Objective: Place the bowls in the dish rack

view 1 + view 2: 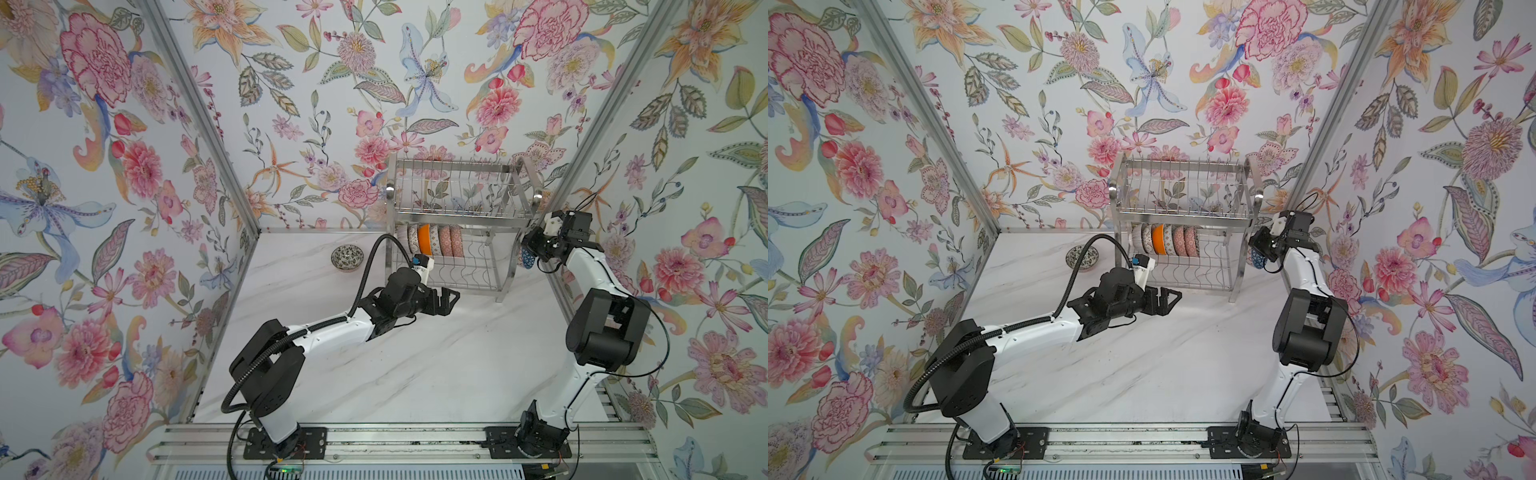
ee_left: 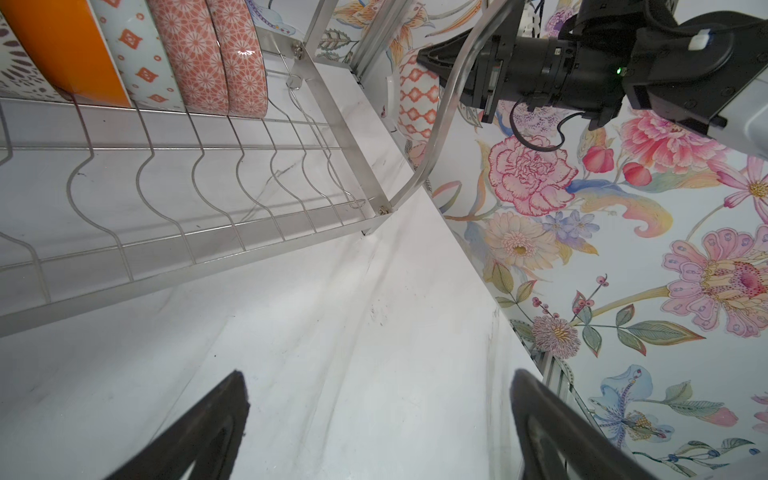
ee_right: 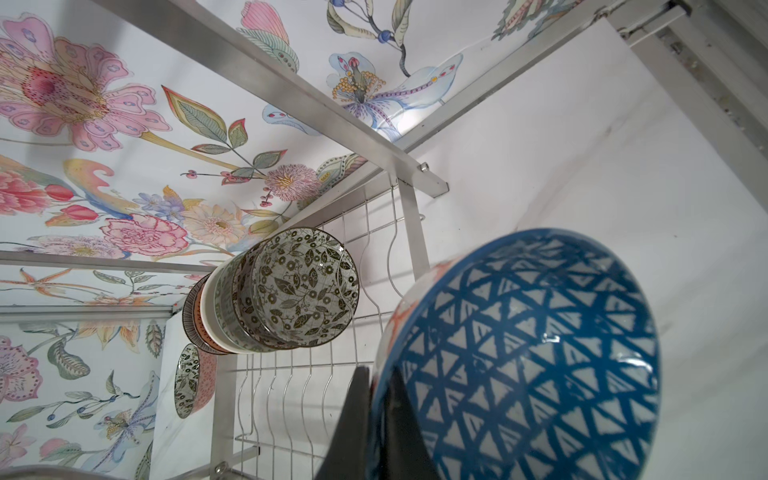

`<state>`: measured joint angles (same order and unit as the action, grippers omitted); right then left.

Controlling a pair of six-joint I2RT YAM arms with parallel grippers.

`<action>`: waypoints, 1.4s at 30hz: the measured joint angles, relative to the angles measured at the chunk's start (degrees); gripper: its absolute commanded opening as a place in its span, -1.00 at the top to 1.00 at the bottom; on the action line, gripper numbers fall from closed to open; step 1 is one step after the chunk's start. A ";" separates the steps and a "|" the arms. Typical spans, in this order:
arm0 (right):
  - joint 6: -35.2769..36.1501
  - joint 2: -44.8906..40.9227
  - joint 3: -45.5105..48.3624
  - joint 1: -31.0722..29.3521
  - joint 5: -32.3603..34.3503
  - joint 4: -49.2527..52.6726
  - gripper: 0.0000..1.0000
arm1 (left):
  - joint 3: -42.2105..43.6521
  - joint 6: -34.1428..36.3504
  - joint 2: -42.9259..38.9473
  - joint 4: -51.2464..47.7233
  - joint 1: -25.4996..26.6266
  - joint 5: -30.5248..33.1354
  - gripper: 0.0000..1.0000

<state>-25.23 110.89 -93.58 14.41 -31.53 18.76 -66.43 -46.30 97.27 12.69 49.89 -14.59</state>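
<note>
Top views both show the dish rack (image 1: 461, 195) at the back, a row of bowls (image 1: 434, 240) filling its lower tier's left slots. The right gripper (image 3: 380, 424) pinches a blue-lattice bowl (image 3: 519, 353) just right of the rack; free slots lie leftward. The left gripper (image 1: 452, 297) is spread, empty.

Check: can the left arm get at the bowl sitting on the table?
Probably yes. The left pincer is open and empty, the bowl stands alone on bare table beside the dish rack, and nothing lies between them.
</note>
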 measured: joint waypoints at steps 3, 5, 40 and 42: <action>0.00 0.57 -0.50 0.13 -1.09 -0.20 1.00 | -0.11 0.04 0.00 -0.35 0.00 0.02 -0.99; -0.09 0.66 -0.59 0.33 -1.75 -0.31 1.00 | -0.46 0.07 0.02 -0.83 0.00 0.04 -0.99; -9.49 16.87 -10.01 -0.20 -20.11 -15.04 1.00 | -13.84 2.91 8.04 -9.11 0.00 0.00 -0.99; -10.69 17.20 -10.01 -0.20 -21.09 -16.85 1.00 | -14.25 3.06 8.28 -9.25 0.00 0.00 -0.99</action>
<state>-35.92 128.09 -103.59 14.22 -52.62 1.91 -80.68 -43.24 105.56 3.44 49.89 -14.59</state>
